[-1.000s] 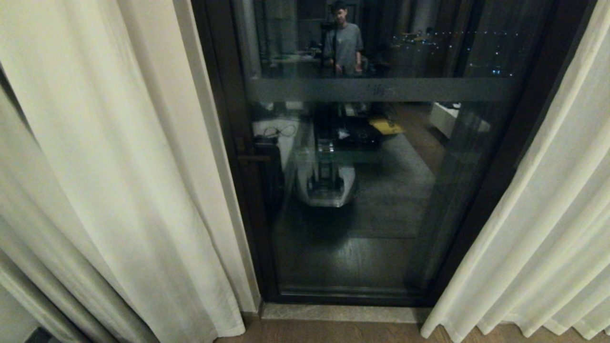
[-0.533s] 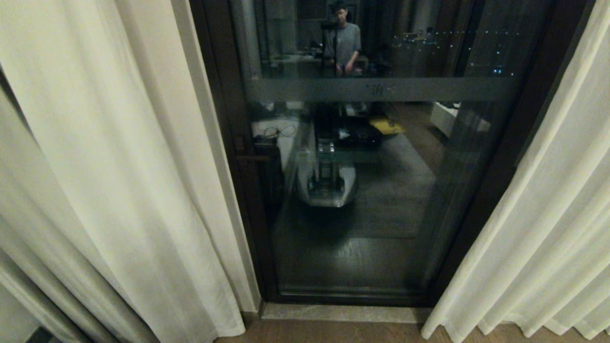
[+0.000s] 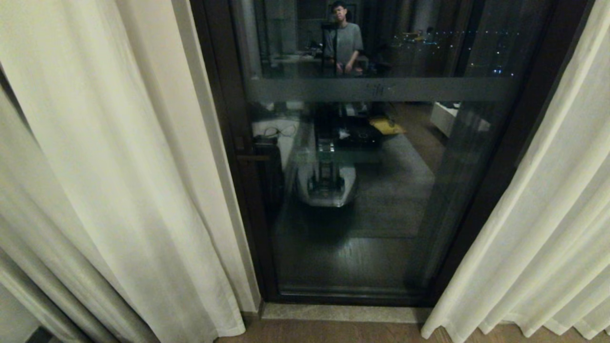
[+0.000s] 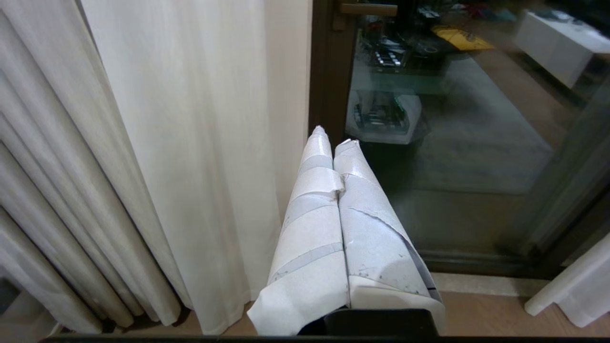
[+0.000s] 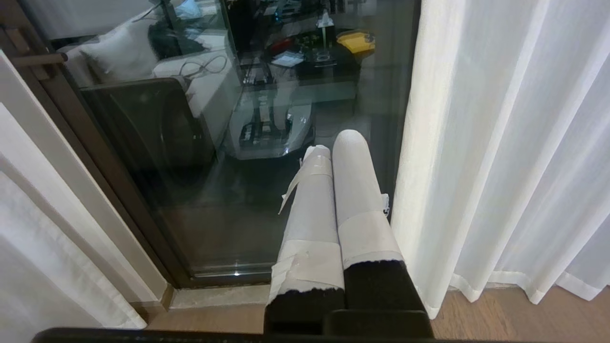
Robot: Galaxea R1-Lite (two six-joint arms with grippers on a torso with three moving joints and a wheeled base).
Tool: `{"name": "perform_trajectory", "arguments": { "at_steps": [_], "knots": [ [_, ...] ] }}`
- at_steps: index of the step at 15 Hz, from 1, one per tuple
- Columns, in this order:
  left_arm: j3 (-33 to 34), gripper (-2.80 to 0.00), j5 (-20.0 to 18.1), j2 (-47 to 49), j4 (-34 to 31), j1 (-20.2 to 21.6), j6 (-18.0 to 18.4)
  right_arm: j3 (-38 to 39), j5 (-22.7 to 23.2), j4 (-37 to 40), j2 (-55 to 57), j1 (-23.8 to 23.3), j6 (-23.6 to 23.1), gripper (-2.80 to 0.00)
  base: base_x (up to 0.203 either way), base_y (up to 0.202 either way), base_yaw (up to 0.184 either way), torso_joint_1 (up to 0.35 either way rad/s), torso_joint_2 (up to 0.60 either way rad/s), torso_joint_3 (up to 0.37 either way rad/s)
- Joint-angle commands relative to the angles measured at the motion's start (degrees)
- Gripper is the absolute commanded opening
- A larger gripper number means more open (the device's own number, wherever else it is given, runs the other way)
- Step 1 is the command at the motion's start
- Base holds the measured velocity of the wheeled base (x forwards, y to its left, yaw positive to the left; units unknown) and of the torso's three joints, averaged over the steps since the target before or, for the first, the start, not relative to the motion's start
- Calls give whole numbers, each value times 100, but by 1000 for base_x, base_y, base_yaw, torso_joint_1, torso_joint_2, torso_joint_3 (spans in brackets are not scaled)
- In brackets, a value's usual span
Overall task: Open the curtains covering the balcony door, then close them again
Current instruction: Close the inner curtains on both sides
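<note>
The balcony door (image 3: pixel 376 190) stands uncovered in the middle of the head view, dark glass in a dark frame with a pale frosted band (image 3: pixel 381 89). The curtains hang drawn to both sides: a cream panel on the left (image 3: pixel 109 181) and one on the right (image 3: pixel 548 224). Neither arm shows in the head view. My left gripper (image 4: pixel 332 136), its fingers wrapped in white tape, is shut on nothing beside the left curtain (image 4: pixel 190 157) and the door frame (image 4: pixel 326 71). My right gripper (image 5: pixel 334 143) is shut and empty too, close to the right curtain (image 5: pixel 500 143).
A brown handle (image 3: pixel 252 158) sits on the door's left frame. A pale stone sill (image 3: pixel 338 313) and wooden floor (image 3: pixel 333 333) run below the door. The glass reflects my base and a person standing in the room behind me.
Only the person's reflection in the glass has shifted slightly. Curtains, door and view hold still.
</note>
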State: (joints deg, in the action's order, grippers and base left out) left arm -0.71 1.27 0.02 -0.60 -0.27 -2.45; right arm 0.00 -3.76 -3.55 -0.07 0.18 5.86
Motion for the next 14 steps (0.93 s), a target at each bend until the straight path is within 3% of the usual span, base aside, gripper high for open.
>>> {"name": "perform_trajectory", "arguments": {
  "at_steps": [1, 6, 14],
  "knots": [
    [-59, -280, 21, -2, 39, 0, 110, 0, -2, -6, 7, 8, 2, -280, 0, 0, 0, 0, 0, 0],
    [-1046, -280, 45, 208, -149, 0, 174, 0, -2, -6, 7, -1, 2, -280, 0, 0, 0, 0, 0, 0],
    [-2985, -280, 376, 2899, -103, -28, 188, 0, -2, -6, 7, -1, 2, -280, 0, 0, 0, 0, 0, 0]
  ]
}}
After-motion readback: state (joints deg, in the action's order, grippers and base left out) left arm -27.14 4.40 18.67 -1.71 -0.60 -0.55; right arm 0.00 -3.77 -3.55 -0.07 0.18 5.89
